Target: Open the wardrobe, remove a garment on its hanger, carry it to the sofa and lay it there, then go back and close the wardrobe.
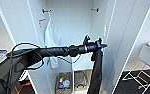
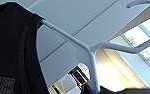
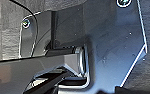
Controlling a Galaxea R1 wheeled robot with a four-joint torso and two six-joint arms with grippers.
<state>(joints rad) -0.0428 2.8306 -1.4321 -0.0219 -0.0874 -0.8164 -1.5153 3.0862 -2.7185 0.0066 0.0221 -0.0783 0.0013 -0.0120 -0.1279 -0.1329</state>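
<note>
- Two doors of the wardrobe (image 1: 21,22) stand wide open before me, the white interior showing between them.
- My left arm reaches in from the left at mid-height, and the left gripper (image 1: 101,45) sits at the wardrobe's right side, next to the right door's inner edge.
- The black shirt (image 1: 97,72) hangs straight down from that gripper, limp, its lower end reaching toward the wardrobe floor.
- In the left wrist view I see the pale hanger (image 2: 88,50) close up, one arm running into the shirt's shoulder, the other going down toward the gripper. I judge the left jaws clenched on the hanger, though the fingers themselves are hard to make out.
- A white shirt (image 1: 51,37) hangs inside at the left, behind my arm, from a short black rail piece on the left side wall.
- Two baskets (image 1: 63,82) stand on the wardrobe floor, the left one holding small coloured items; the black shirt hangs just beside the right one.
- A white chair (image 1: 146,62) with thin legs stands on the dark floor at the right, well apart from the wardrobe.
- For the right gripper, I cannot tell the state of the jaws.
</note>
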